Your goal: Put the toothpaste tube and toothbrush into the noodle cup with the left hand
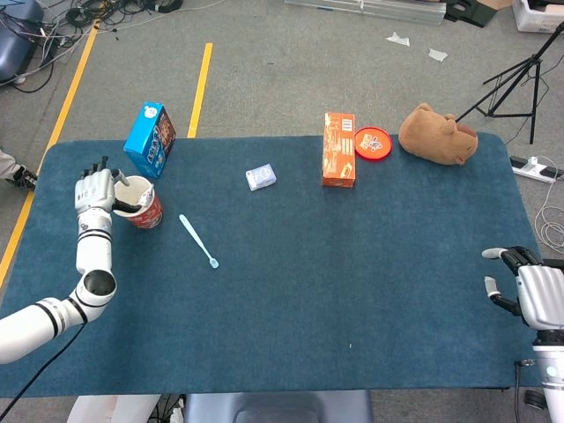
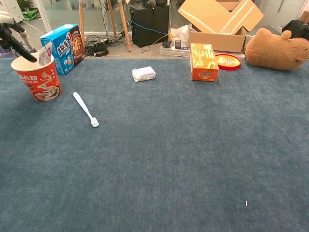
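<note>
— What's on the table, left to right?

— My left hand (image 1: 95, 189), fingers spread and empty, just beside one noodle cup (image 2: 36, 77) with one toothpaste tube (image 2: 45, 52) standing in it. One blue box (image 1: 150, 138) behind. One toothbrush (image 1: 198, 240) flat on the cloth, near the cup.

— And further right?

— One small packet (image 1: 261, 177), one orange box (image 1: 339, 148), one red lid (image 1: 372, 143), one plush toy (image 1: 437, 134). My right hand (image 1: 520, 286) rests loosely spread and empty.
</note>
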{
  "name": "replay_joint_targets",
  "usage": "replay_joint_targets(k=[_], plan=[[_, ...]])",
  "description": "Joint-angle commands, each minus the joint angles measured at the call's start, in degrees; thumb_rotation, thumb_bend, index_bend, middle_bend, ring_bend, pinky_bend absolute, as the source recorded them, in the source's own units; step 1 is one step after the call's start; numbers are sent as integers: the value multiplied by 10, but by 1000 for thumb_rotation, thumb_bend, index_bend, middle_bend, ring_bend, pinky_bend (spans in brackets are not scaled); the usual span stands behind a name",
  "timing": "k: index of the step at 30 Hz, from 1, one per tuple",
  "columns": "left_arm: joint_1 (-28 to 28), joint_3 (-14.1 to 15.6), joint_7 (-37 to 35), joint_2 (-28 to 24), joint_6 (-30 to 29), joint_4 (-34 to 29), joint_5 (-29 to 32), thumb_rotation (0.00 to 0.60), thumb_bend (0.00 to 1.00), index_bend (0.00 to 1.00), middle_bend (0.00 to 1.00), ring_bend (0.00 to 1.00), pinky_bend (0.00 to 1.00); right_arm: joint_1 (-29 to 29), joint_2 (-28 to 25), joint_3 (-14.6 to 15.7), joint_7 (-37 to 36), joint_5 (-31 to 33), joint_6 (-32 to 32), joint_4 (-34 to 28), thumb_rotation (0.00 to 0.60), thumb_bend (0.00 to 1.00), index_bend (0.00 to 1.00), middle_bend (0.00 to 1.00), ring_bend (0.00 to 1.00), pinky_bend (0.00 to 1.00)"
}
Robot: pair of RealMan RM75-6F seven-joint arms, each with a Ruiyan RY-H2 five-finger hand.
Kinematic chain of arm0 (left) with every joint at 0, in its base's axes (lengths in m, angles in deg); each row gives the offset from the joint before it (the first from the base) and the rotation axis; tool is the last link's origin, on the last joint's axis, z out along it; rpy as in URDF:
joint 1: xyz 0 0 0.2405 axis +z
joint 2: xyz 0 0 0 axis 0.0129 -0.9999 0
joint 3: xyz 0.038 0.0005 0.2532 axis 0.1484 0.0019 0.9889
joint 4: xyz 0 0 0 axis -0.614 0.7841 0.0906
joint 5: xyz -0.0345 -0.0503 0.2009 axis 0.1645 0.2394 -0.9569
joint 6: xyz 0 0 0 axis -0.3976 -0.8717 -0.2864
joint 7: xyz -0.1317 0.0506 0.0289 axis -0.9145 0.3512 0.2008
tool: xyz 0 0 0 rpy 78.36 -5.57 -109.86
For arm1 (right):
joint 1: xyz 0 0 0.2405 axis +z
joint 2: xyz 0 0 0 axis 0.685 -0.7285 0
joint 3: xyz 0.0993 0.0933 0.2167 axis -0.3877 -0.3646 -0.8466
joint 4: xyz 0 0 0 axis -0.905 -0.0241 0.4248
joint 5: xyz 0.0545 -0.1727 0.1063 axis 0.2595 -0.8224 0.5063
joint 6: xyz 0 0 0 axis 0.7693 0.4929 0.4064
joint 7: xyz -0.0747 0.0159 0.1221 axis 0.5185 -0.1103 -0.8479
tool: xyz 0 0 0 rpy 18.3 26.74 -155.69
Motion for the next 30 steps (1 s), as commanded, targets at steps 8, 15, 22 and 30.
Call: replay_joint_targets(k=[8,15,22,30], plan=[[36,-16,-50,-74,-72,-143,-72,600,0,387,31,0,0,-4,-2,2,5,-7,-10,-6,600,351,389,420,290,560],[71,21,-72,-115,-97,-251,-198,600,0,381,31,0,0,-5,-2,3,9,-9,-14,-10,600,351,389,420,290,560],[82,86,-54,-128,-83,-290,-331,600,0,380,2,0,0,-6,-2,3,11,-11,-14,-11,600,351,389,420,290,560],[80,141,-71,-99,-38,-240,-453,600,0,375,0,0,0,-6,-4,2,6,-9,-15,-11,600,351,389,420,290,560]])
